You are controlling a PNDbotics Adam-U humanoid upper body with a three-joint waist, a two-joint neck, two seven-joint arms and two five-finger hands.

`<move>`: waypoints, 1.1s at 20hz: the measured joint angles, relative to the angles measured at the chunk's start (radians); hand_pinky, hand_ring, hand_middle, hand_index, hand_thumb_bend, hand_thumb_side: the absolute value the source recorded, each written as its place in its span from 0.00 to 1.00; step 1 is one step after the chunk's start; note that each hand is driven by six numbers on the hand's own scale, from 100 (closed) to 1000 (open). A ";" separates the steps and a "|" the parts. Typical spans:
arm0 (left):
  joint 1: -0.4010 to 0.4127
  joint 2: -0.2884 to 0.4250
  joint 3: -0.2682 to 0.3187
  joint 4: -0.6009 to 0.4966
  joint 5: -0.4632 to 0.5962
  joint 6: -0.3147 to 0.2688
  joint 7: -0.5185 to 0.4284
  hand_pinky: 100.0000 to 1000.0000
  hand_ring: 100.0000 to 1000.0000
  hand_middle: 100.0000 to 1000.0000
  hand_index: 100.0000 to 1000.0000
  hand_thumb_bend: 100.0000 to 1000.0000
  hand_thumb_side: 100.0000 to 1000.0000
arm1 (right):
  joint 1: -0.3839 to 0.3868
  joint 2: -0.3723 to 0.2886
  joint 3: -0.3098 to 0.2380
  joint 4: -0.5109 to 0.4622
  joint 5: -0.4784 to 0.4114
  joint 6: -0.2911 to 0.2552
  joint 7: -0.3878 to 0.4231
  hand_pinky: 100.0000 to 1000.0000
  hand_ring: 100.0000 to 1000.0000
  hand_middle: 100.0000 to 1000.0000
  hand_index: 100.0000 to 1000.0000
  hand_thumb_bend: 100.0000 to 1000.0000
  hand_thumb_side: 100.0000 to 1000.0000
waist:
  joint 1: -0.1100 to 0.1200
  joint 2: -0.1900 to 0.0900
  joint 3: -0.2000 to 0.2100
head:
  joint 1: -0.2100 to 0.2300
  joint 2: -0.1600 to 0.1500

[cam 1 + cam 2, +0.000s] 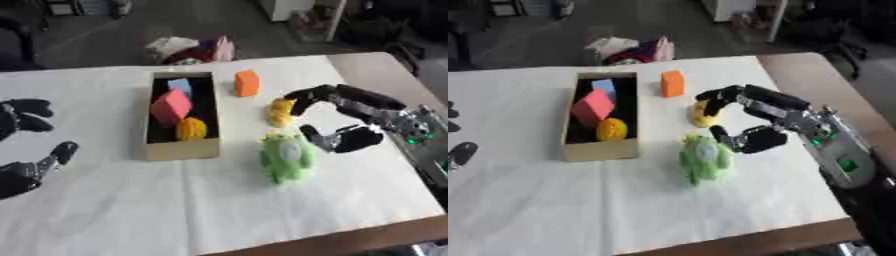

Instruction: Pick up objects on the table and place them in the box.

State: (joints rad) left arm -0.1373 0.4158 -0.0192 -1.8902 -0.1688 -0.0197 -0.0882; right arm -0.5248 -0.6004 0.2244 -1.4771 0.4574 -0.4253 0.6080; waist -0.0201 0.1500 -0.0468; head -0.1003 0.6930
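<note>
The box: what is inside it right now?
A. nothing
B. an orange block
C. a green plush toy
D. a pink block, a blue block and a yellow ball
D: the box holds a pink block, a blue block and a yellow ball.

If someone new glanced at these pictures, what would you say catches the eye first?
Probably the right robot hand, its fingers arched over a yellow toy right of the box, thumb near the green plush toy. Next, the box's pink block and the orange block outside it.
</note>
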 measured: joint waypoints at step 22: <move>0.021 -0.100 -0.012 0.036 0.001 -0.013 -0.027 0.66 0.56 0.59 0.76 0.46 0.31 | -0.086 0.084 0.073 0.240 0.421 -0.166 -0.021 0.84 0.82 0.87 0.96 0.18 0.26 | 0.006 -0.009 0.012 | -0.015 0.000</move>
State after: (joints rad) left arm -0.1166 0.3155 -0.0315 -1.8539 -0.1678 -0.0325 -0.1152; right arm -0.6107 -0.5163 0.2974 -1.2368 0.8785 -0.5911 0.5871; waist -0.0137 0.1411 -0.0350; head -0.1155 0.6931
